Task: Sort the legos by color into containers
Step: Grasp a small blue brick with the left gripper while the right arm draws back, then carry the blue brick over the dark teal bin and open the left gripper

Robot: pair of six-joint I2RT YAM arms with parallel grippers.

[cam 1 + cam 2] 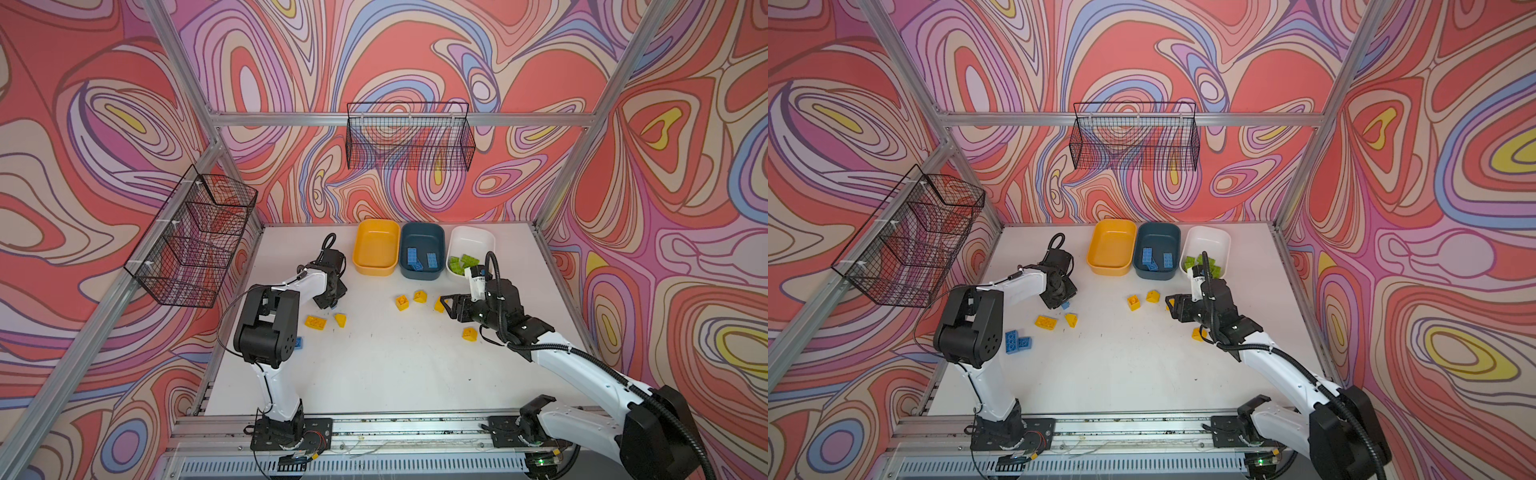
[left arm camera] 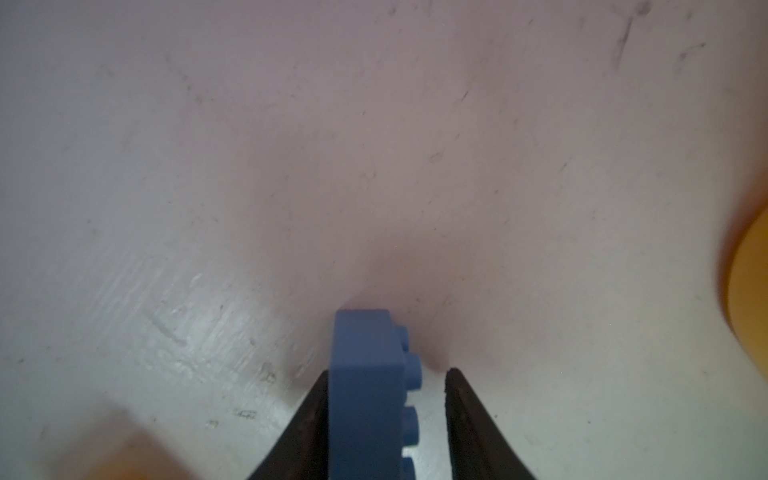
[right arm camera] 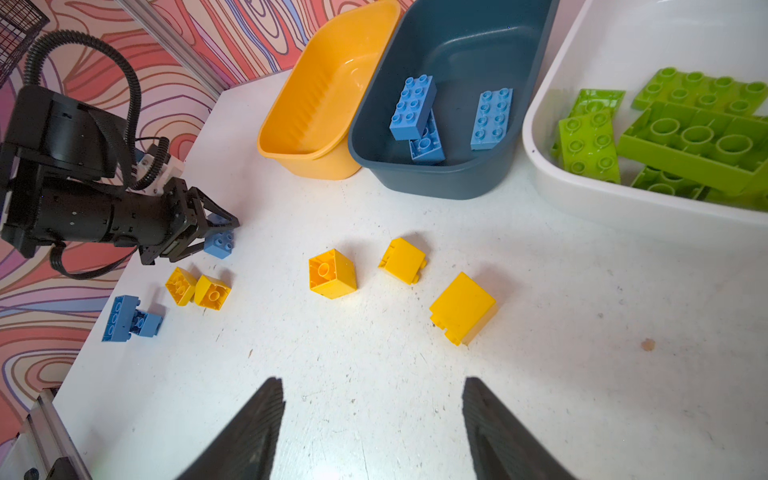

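In a top view I see the greens (image 1: 461,264) all in the white tub (image 1: 473,237) and three blues (image 1: 417,259) in the teal tub (image 1: 419,275). The yellow tub (image 1: 374,245) is empty, and six yellows (image 1: 402,302) lie loose mid-table. In a top view a blue pair (image 1: 1017,341) waits near left.

Left wrist: my left claw (image 2: 386,374) straddles a blue brick (image 2: 365,386) on the table. One finger touches it and there is a gap at the other, so it has no grip yet.

Right wrist: my right claw (image 3: 372,382) gapes empty near the yellows.

I'd judge the task about half done.
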